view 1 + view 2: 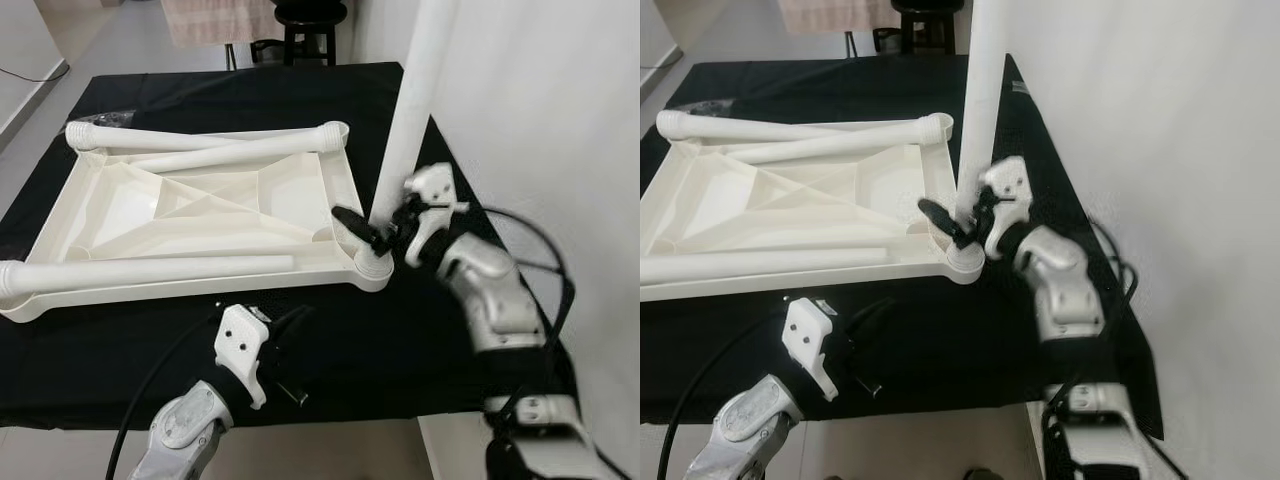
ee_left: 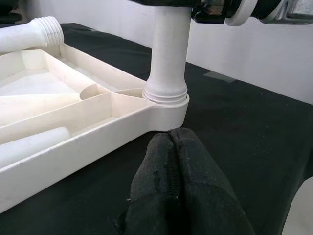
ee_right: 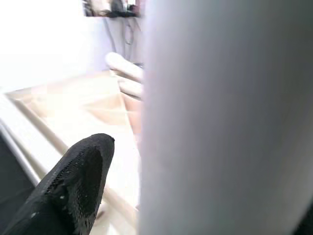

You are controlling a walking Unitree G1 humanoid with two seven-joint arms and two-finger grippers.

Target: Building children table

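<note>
Above the black cloth (image 1: 400, 340), my left gripper (image 1: 290, 360) hangs with fingers pressed together, holding nothing, just before the upturned white plastic tabletop (image 1: 200, 215), where three loose white tube legs (image 1: 150, 270) lie. At its near right corner, my right gripper (image 1: 385, 228) is open around the upright white leg (image 1: 415, 100) seated in the corner socket (image 1: 372, 268).

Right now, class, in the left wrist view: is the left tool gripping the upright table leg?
No: the left tool, fingers pressed together, hovers above the black cloth short of the upright leg.
</note>
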